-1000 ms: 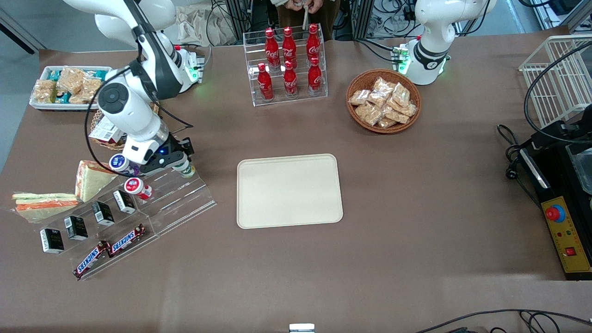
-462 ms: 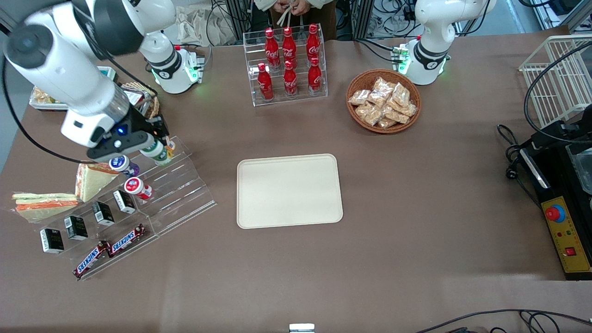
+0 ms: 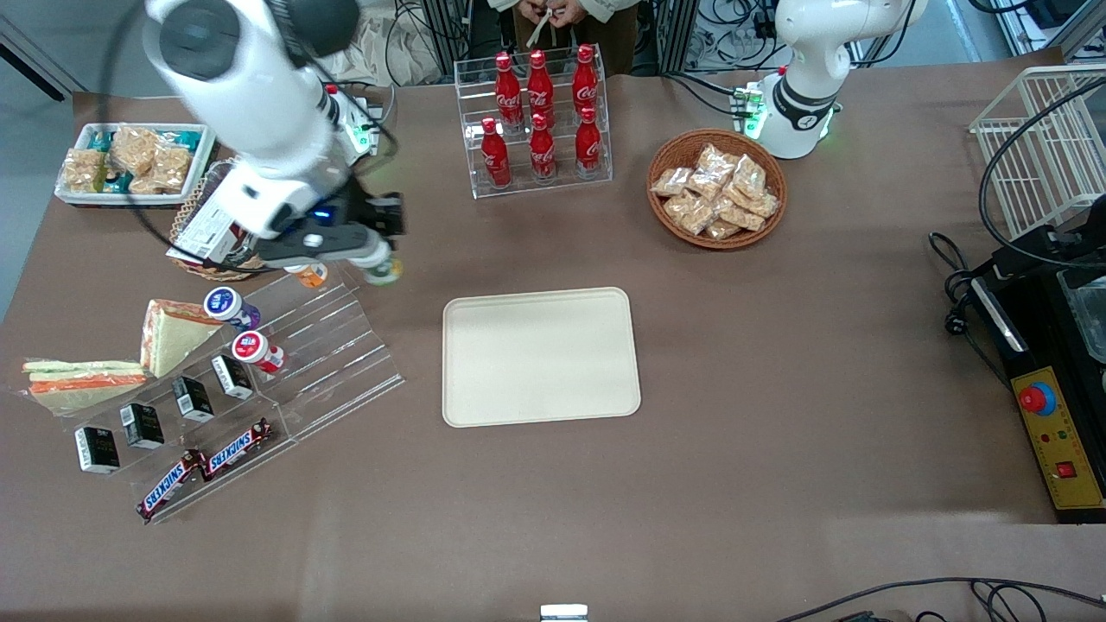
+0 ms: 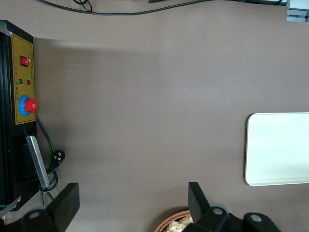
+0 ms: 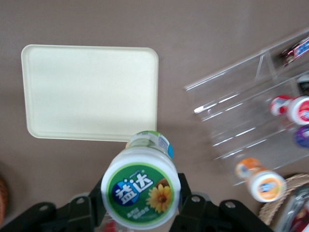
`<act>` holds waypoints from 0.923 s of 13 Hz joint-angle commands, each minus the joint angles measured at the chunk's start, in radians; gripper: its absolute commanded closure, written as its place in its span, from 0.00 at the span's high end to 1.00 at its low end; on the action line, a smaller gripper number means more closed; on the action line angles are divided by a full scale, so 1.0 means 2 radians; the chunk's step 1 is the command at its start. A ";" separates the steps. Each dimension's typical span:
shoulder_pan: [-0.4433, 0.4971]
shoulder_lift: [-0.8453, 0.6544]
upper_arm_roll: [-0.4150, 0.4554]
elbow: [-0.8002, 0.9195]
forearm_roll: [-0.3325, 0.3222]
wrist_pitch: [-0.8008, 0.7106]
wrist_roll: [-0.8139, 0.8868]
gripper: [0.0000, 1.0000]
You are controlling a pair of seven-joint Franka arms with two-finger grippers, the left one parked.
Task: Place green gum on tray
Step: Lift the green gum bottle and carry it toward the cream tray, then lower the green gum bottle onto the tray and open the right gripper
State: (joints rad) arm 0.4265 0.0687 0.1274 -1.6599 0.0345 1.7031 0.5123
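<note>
Claw (image 5: 141, 202) grips green gum (image 5: 141, 192), white lid w/ green label.

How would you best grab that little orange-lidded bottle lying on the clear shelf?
The orange-lidded bottle lies on its side on the clear stepped rack, so I'd come from above and pinch across its round body, just below the lid. The gripper, shut on the green gum, hovers between rack and tray.

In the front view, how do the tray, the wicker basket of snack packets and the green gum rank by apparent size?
1. tray
2. wicker basket
3. green gum, held in the gripper above the table, somewhat nearer the camera, yet clearly smallest.
</note>
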 commanded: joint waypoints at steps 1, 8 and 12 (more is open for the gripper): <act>0.035 0.064 0.001 0.039 0.004 0.052 0.078 0.15; 0.067 0.115 0.001 -0.121 -0.003 0.288 0.140 0.15; 0.066 0.112 -0.001 -0.205 -0.024 0.378 0.140 0.15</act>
State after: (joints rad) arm 0.5551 0.3367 0.1308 -1.9760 0.0242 2.3811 0.7692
